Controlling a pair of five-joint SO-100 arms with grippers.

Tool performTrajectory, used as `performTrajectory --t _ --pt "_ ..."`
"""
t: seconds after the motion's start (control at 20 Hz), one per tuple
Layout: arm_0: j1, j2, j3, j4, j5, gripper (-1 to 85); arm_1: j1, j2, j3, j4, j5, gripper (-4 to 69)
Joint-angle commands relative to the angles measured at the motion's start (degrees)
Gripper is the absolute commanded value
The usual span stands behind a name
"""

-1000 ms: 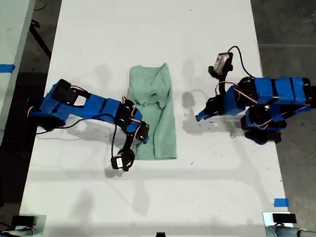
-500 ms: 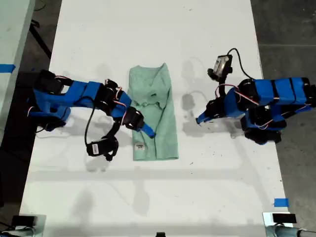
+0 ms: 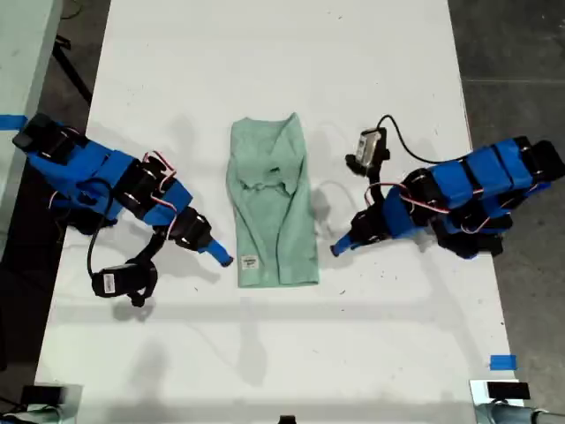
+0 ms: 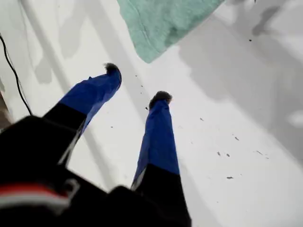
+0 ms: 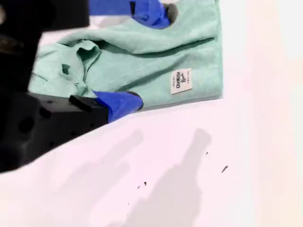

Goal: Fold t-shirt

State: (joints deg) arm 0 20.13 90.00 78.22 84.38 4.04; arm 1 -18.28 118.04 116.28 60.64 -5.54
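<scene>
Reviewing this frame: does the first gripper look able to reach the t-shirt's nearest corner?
Probably yes. My first gripper is open over the bare table, just short of the t-shirt corner, with nothing between them.

- A robot lab or workshop: bare white worktop [image 3: 282, 53] on a dark concrete floor [image 3: 512, 53].
- Blue tape [image 3: 502, 362] marks the worktop's edge; loose cables [image 3: 406, 150] run along the arms.

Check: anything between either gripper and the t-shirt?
Nothing visible. My first gripper is open, with only bare table between it and the near corner of the t-shirt. My second gripper is open right at the shirt's edge on the exterior view's left, beside the label.
</scene>
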Motion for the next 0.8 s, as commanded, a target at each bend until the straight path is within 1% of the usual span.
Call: performTrajectory --t 0.0,0.15,0.4,0.5,0.75 --pt "2.64 -0.35 -0.44 -3.96 -3.6 28.3 -1.85 -9.49 -11.69 -2.02 0.18 22.3" --pt "2.72 -3.16 -0.79 -5.71 -5.1 28.4 -2.2 -17.93 -18.63 0.0 -0.26 24.7" --pt "0.44 -8.44 -1.41 -8.0 -5.45 28.3 -1.49 -22.68 -20.48 0.0 -0.26 25.6" --pt "-0.53 -12.48 -2.81 -9.23 -5.54 28.5 -0.97 -24.7 -20.74 -0.88 -0.35 25.8" --pt "-1.58 -21.18 -7.65 -10.46 -5.45 28.9 -0.26 -32.08 -24.43 -1.49 -1.23 26.4"
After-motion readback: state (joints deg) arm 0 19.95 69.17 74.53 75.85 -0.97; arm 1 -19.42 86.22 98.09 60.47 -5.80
